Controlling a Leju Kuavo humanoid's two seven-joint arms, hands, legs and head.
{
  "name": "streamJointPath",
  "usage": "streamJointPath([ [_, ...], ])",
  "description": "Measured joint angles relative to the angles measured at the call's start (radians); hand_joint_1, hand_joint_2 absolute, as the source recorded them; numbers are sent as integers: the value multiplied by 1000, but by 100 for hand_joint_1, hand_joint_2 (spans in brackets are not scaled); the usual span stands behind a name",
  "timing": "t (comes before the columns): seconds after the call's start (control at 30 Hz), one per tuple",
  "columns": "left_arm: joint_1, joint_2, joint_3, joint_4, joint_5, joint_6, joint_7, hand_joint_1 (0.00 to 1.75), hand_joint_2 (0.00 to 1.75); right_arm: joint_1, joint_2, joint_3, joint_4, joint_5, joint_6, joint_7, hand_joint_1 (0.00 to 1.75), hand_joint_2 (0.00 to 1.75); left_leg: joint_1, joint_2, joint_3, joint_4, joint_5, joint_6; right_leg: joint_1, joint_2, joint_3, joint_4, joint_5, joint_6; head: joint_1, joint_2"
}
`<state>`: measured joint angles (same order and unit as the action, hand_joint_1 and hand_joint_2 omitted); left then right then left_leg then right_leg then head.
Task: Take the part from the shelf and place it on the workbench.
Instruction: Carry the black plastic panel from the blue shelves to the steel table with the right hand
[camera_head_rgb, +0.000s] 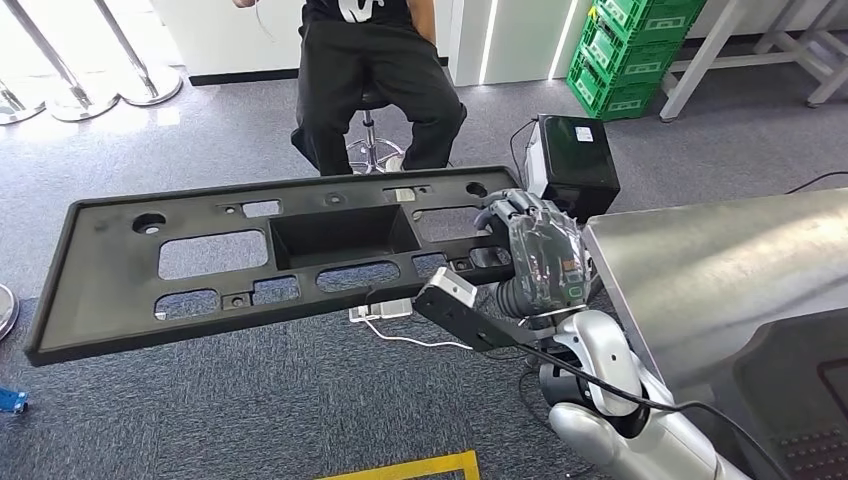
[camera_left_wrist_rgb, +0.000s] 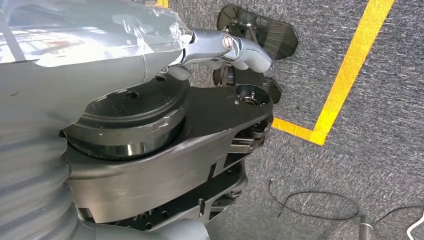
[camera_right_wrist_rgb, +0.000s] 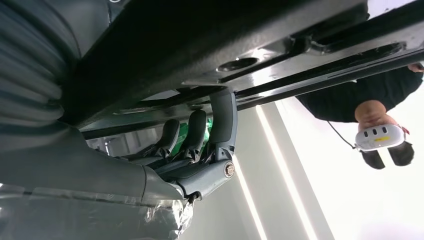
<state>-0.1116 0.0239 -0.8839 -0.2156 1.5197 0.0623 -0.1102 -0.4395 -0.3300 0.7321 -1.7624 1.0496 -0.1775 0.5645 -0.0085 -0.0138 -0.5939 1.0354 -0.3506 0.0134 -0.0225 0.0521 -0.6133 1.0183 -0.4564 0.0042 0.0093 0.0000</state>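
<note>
A long black plastic part (camera_head_rgb: 250, 265) with several cut-outs hangs level over the grey carpet, stretching from the far left to the centre of the head view. My right hand (camera_head_rgb: 535, 250) grips its right end, just left of the workbench (camera_head_rgb: 720, 255), a brushed metal top at the right. In the right wrist view the dark fingers (camera_right_wrist_rgb: 195, 135) curl up against the underside of the part (camera_right_wrist_rgb: 200, 45). My left hand (camera_left_wrist_rgb: 225, 47) hangs over the floor with its thumb stretched out and nothing in it.
A person (camera_head_rgb: 375, 70) in black sits on a stool behind the part and wears a white headset. A black box (camera_head_rgb: 578, 160) stands by the bench corner, with green crates (camera_head_rgb: 625, 50) beyond it. Yellow tape (camera_left_wrist_rgb: 345, 75) marks the carpet.
</note>
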Motion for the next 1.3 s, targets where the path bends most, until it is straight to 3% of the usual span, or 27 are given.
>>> streamJointPath([
  [0.07,0,0,0,0,1,0,1,0,175,-1,0,-1,0,-2,-5,-6,175,175,4,9,5,-8,4,9,0,-16,-14,35,-21,5,4,0],
  [0.17,1,0,0,0,4,0,2,0,175,0,0,0,1,-11,-9,-12,175,175,4,25,9,-12,3,16,0,-41,-105,218,-102,5,19,0],
  [0.2,1,0,0,0,5,0,2,0,175,0,0,0,3,-13,-9,-13,175,175,3,30,10,-12,1,16,0,-42,-134,270,-117,4,23,0],
  [0.23,1,0,0,0,6,0,3,0,175,0,0,1,4,-14,-9,-14,175,175,2,34,12,-11,-1,15,0,-43,-147,290,-113,2,25,0],
  [0.27,1,0,0,0,7,0,3,0,175,0,0,1,5,-15,-9,-14,175,175,2,38,15,-11,-3,13,0,-45,-140,269,-90,-2,27,0],
  [0.37,1,0,0,0,7,0,3,0,175,0,0,1,6,-15,-10,-14,175,175,0,47,26,-10,-14,3,10,-76,-48,77,1,-17,34,0],
  [0.43,2,0,0,0,7,1,4,0,175,-1,0,1,7,-16,-11,-14,175,175,-1,54,29,-9,-19,-8,21,-90,-21,17,10,-25,35,0],
  [0.53,1,0,-1,0,5,2,7,0,175,-1,-1,0,7,-14,-14,-10,175,175,1,62,35,-4,-31,-26,22,-71,-15,6,9,-36,28,0],
  [0.6,1,0,-2,0,4,2,8,0,175,-1,0,0,6,-12,-14,-8,175,175,5,45,16,54,-70,-36,17,-62,-7,-3,11,-47,20,0],
  [0.67,1,0,-2,0,3,2,8,0,175,-1,0,0,6,-12,-14,-8,175,175,10,27,-46,182,-132,-42,16,-52,-5,-3,9,-54,8,0],
  [0.7,1,0,-2,0,3,3,8,0,175,-1,0,1,6,-12,-14,-8,175,175,12,24,-78,242,-152,-45,16,-46,-5,-2,7,-55,3,0],
  [0.73,1,0,-2,0,3,4,8,0,175,-1,1,1,7,-13,-14,-8,175,175,13,23,-100,276,-154,-48,16,-39,-4,-1,6,-55,-1,0],
  [0.77,1,0,-2,0,3,6,8,0,175,-1,1,1,7,-14,-14,-8,175,175,16,22,-103,271,-134,-50,15,-31,-3,1,4,-55,-4,0],
  [0.8,1,1,-2,0,3,7,9,0,175,-1,1,1,7,-15,-14,-9,175,175,19,21,-87,226,-97,-52,14,-23,-2,3,2,-53,-8,0],
  [0.87,2,1,-2,0,4,9,9,0,175,-2,1,1,8,-16,-15,-10,175,175,25,3,-34,91,-23,-53,14,-8,0,11,-4,-45,-16,0],
  [0.9,3,2,-2,0,5,9,9,0,175,-2,1,1,8,-16,-15,-10,175,175,27,-8,-16,43,-4,-51,14,-2,-2,15,-7,-40,-18,0],
  [0.97,4,2,-2,0,6,9,10,0,175,-4,2,1,9,-17,-15,-10,175,175,25,-21,-7,13,-2,-45,13,8,-8,19,-7,-29,-15,0],
  [1.07,5,2,-2,0,7,9,10,0,175,-6,2,1,9,-17,-15,-11,175,175,24,-7,-1,2,2,-25,9,0,-15,35,-18,-14,-8,0],
  [1.1,5,2,-3,0,7,9,10,0,175,-8,2,1,9,-17,-15,-11,175,175,24,-2,2,-2,4,-18,9,-12,-30,67,-37,-11,-2,0],
  [1.17,5,2,-3,0,7,9,10,0,175,-10,2,1,10,-18,-15,-11,175,175,22,8,3,-4,3,-10,10,-36,-87,185,-93,-7,12,0],
  [1.23,5,2,-4,0,7,9,10,0,175,-8,3,2,11,-21,-15,-12,175,175,17,19,4,-3,1,-7,10,-42,-144,291,-124,-7,23,0],
  [1.27,6,2,-4,0,7,9,10,0,175,-8,3,2,12,-22,-15,-13,175,175,15,23,6,-3,0,-6,10,-43,-148,295,-113,-9,26,0],
  [1.3,6,2,-4,0,7,9,10,0,175,-8,3,2,13,-23,-15,-14,175,175,14,27,8,-3,-2,-6,11,-45,-132,258,-83,-13,29,0],
])
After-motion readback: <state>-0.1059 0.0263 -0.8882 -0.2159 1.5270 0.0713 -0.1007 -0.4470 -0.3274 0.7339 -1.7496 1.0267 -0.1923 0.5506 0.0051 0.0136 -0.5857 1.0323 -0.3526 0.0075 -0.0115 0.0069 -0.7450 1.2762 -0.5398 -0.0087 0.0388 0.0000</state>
